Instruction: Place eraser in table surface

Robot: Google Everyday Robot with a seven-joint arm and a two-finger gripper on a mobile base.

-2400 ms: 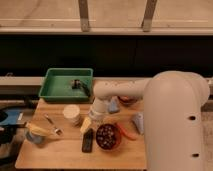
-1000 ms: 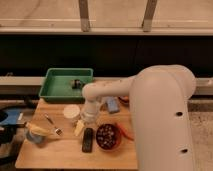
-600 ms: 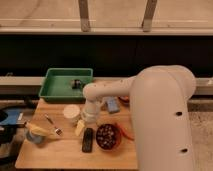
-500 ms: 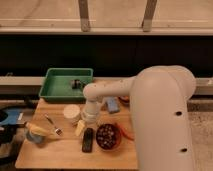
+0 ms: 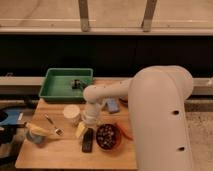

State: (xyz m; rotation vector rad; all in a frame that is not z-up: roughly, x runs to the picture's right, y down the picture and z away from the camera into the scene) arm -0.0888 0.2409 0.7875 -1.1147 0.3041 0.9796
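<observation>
A bulky, smooth cream-white arm fills the right side. It is rounded like a fat tube with a domed top, and two small dark holes dot its flank. A slimmer link in the same pale shell runs from it to a rounded elbow joint, then a short wrist. The gripper, pale too, hangs low over the middle of the desk, fingers apart.

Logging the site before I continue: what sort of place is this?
Probably an indoor lab or office test station: a small wooden table against a dark wall, with a green tray and a bowl. The end effector hangs over the eraser.
</observation>
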